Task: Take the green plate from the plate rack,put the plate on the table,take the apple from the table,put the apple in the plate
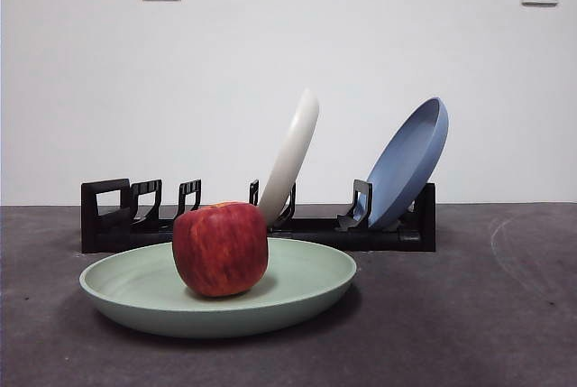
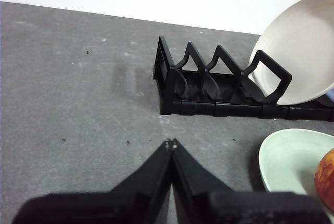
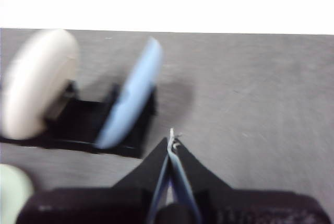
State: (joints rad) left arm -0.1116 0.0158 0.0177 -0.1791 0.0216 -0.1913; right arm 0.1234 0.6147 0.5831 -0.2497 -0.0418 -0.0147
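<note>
Now the left end effector (image 2: 170, 144) is clenched on nothing, up over the bare tabletop (image 1: 505, 315) near the handle end of the rack (image 1: 108, 216). The green plate (image 1: 135, 283) lies flat on the tabletop in front of the rack. The apple (image 1: 220, 248) sits in it, near the middle. It is round and dark red with faint streaks. It could roll if the plate got bumped. Behind, 2 plates lean in the rack: a white plate (image 1: 293, 152) and a blue plate (image 1: 410, 163). The right end effector (image 3: 171, 141) is clenched too, near the blue plate's end.
</note>
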